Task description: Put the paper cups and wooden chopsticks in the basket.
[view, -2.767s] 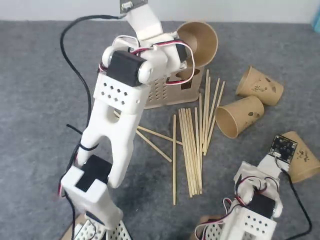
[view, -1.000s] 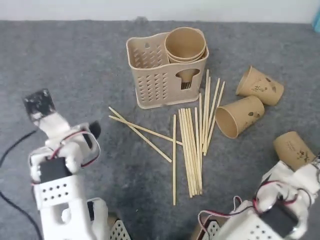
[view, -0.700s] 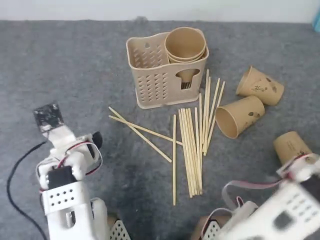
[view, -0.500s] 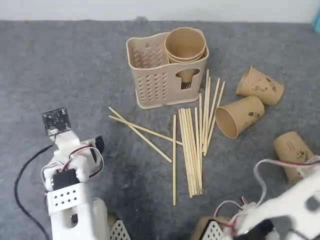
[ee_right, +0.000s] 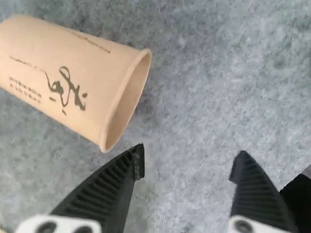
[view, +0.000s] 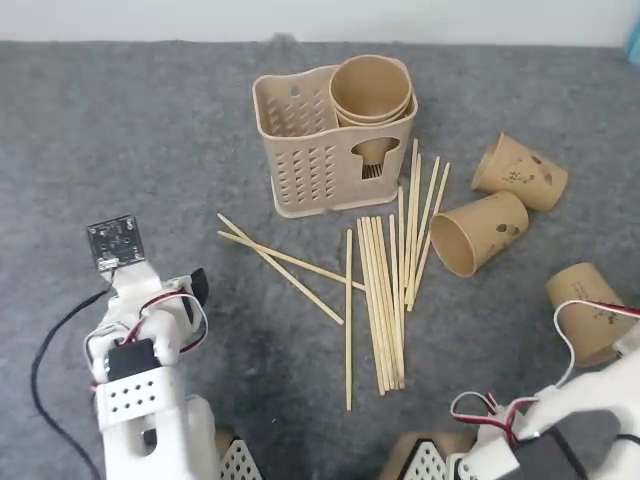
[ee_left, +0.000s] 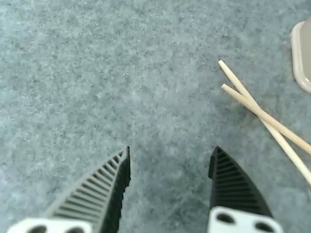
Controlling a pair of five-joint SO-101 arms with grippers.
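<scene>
Standing upright at the far side of the grey carpet [view: 120, 130], the basket [view: 318, 160] holds nested paper cups [view: 371, 88] in its compartment on the robot's right. A loose bundle of wooden chopsticks [view: 385, 300] lies on the carpet in front of the basket, its far ends just beside the basket's wall. A crossed pair [view: 285, 265] of chopsticks is splayed out to the left. Three more cups lie on their sides to the right: a far cup [view: 520, 172], a middle cup [view: 478, 233] with its mouth toward the chopsticks, and a near cup [view: 585, 310] next to the right arm [view: 560, 430]. The left arm [view: 135, 350] sits at the near left, well apart from the basket. The left gripper [ee_left: 171, 150] hangs over bare carpet, spread wide with nothing between its fingers. The tips of the crossed pair [ee_left: 252, 109] lie ahead of it, and a corner of the basket [ee_left: 303, 58] shows beyond them. The right gripper [ee_right: 191, 150] is likewise wide apart and empty, poised over the carpet just beside the rim of the near cup [ee_right: 68, 77].
</scene>
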